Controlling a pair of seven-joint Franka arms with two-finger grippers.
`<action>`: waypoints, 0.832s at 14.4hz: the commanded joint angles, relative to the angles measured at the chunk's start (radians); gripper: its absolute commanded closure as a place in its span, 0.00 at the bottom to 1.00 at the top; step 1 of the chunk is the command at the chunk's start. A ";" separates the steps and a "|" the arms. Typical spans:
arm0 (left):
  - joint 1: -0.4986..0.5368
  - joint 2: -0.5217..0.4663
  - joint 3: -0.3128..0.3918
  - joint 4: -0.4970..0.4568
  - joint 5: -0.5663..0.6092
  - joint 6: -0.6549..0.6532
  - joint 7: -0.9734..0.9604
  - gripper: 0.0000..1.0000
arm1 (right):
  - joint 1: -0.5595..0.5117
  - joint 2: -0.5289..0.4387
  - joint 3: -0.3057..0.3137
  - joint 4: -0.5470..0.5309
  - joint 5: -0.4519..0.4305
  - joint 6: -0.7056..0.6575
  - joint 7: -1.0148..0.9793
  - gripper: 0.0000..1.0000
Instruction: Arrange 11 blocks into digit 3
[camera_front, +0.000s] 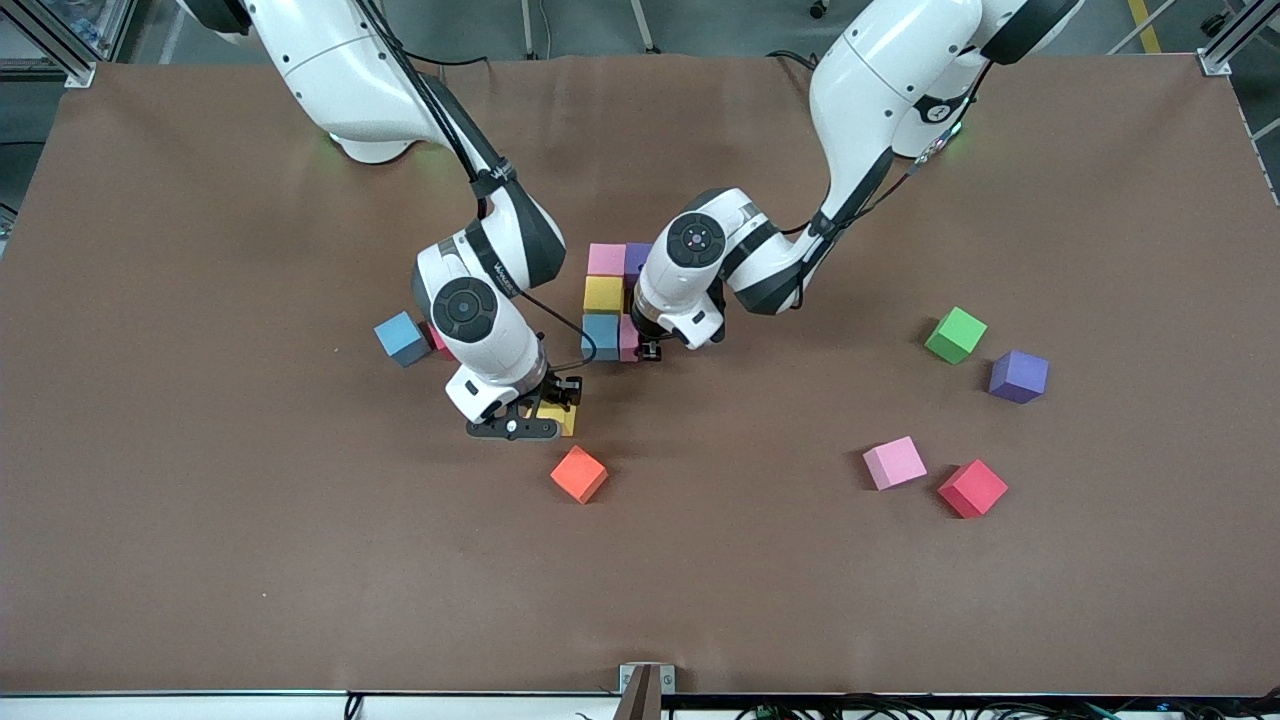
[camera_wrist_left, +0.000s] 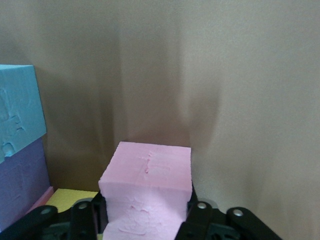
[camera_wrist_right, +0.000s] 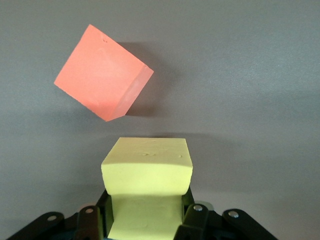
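Note:
Part of the digit 3 lies mid-table: pink (camera_front: 606, 259), purple (camera_front: 637, 256), yellow (camera_front: 603, 294) and blue (camera_front: 600, 335) blocks touch. My left gripper (camera_front: 642, 348) (camera_wrist_left: 145, 210) is shut on a pink block (camera_front: 628, 338) (camera_wrist_left: 147, 172), which sits against that blue block (camera_wrist_left: 17, 105). Over the table beside the orange cube (camera_front: 579, 473) (camera_wrist_right: 102, 72), my right gripper (camera_front: 545, 408) (camera_wrist_right: 145, 210) is shut on a yellow block (camera_front: 562, 417) (camera_wrist_right: 147, 172). Loose blocks: blue (camera_front: 402, 338), a red one (camera_front: 437, 342) half hidden by the right arm, green (camera_front: 955, 334), purple (camera_front: 1018, 376), pink (camera_front: 894, 462), red (camera_front: 972, 488).
The brown table (camera_front: 200, 550) stretches wide toward both ends. Both forearms hang low over the middle, one on each side of the block figure. The loose green, purple, pink and red blocks lie toward the left arm's end.

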 joint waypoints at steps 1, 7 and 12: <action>-0.018 0.025 0.006 0.003 0.022 0.025 -0.016 0.00 | 0.004 -0.005 0.000 -0.005 -0.001 -0.025 -0.011 1.00; -0.014 -0.033 0.001 0.001 0.045 -0.059 -0.007 0.00 | 0.016 0.010 0.002 0.049 0.002 -0.131 -0.013 1.00; -0.011 -0.101 -0.004 0.003 0.078 -0.105 0.037 0.00 | 0.037 0.074 0.002 0.158 0.010 -0.219 0.001 1.00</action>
